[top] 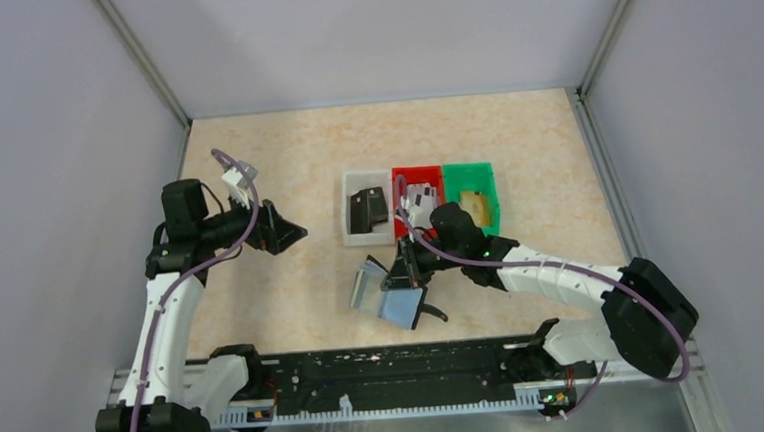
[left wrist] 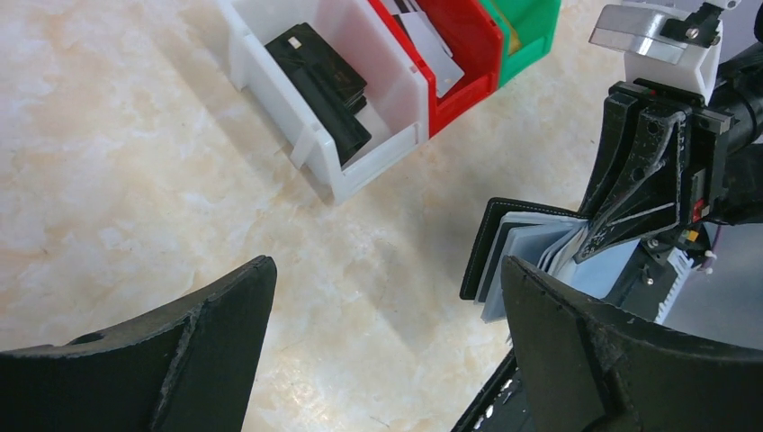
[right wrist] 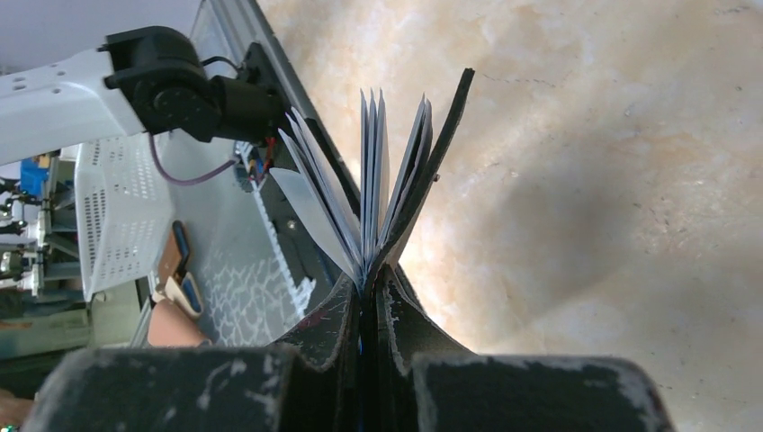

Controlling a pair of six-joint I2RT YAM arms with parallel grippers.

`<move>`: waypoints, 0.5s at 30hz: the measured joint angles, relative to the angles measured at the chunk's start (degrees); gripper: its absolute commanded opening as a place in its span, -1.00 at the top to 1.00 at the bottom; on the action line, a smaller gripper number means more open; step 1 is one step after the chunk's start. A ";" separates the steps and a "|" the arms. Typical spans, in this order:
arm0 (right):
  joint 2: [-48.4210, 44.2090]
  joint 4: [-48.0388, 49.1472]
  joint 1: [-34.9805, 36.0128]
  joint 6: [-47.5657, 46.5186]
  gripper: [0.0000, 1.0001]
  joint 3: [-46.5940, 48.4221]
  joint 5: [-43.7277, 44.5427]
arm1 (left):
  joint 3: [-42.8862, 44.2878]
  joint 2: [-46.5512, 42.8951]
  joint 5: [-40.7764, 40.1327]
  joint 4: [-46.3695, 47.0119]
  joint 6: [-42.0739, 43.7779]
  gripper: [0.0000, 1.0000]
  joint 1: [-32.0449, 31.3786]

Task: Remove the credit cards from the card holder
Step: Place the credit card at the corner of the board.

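Card holder [top: 388, 296]: being held near the table's near edge, just in front of the bins, pinched at its fold by right gripper [top: 408, 266] clamping tight. Grey-blue leaves fanning open away from the fingers, long axis slanting left to right. Left gripper [top: 284, 232]: gaping wide, gripping nothing, hovering well left. Cards [top: 419, 194]: lying in red bin [top: 415, 171].
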 measured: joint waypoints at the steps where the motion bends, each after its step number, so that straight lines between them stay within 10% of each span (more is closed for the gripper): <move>1: 0.87 0.04 -0.11 -0.35 1.00 0.00 -0.02 | -0.20 0.07 -0.46 0.24 0.00 -0.98 0.09; 15: 16.87 -0.50 -0.90 -5.90 1.00 4.46 -0.35 | -3.06 0.22 -1.81 2.40 0.07 -0.98 0.33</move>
